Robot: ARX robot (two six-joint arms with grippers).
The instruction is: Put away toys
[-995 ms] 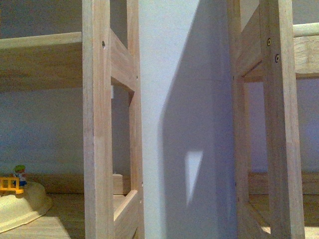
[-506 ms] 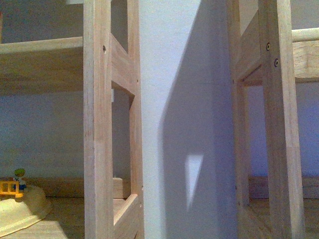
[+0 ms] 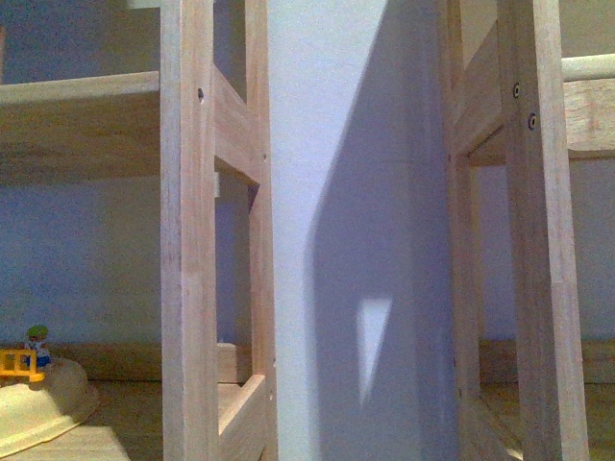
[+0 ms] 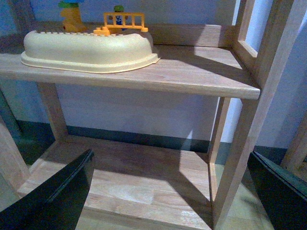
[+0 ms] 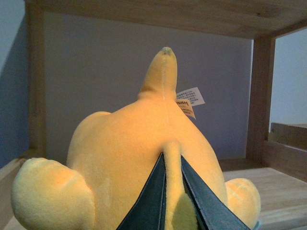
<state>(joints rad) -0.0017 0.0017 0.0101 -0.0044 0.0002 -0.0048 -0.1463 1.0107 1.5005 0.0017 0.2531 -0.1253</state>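
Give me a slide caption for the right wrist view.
Right gripper pinching a fold of the yellow plush toy inside a wooden shelf bay.

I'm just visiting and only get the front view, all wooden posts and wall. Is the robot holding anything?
Observer: Yes. The right claw is pinched shut on a fold of a yellow plush toy.
Operator: Where is that toy?
Observer: Inside a wooden shelf bay, with a shelf board above it.
Operator: And the other claw?
Observer: The left claw is open and empty, facing a shelf bearing a cream plastic base.
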